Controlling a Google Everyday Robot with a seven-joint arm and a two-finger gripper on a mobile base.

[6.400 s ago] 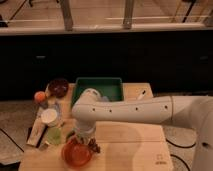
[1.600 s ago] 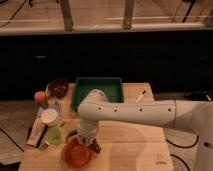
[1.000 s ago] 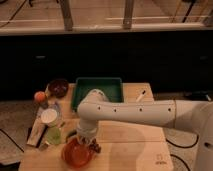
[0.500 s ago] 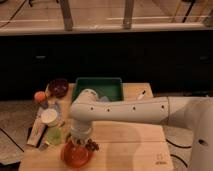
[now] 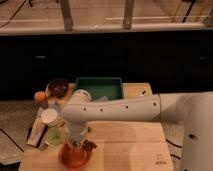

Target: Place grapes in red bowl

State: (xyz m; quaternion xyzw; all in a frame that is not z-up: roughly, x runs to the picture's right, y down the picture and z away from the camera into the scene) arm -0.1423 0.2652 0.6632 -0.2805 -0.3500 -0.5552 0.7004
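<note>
The red bowl point(image 5: 75, 156) sits at the front left of the wooden table, orange-red and shiny. The grapes point(image 5: 90, 145), a small dark bunch, lie just off the bowl's right rim, touching or almost touching it. My gripper point(image 5: 75, 143) hangs straight down from the white arm, right over the bowl, a little left of the grapes. It is shut. I cannot tell whether anything is between its fingers; the wrist hides the bowl's back part.
A green bin point(image 5: 99, 88) stands at the back of the table. Left of it are a dark maroon bowl point(image 5: 58, 86), an orange fruit point(image 5: 39, 96), a white cup point(image 5: 50, 116) and a green vegetable point(image 5: 54, 134). My arm point(image 5: 125, 110) spans the table's middle.
The wrist and gripper have shifted slightly left, staying over the bowl. The grapes stay beside the rim.
</note>
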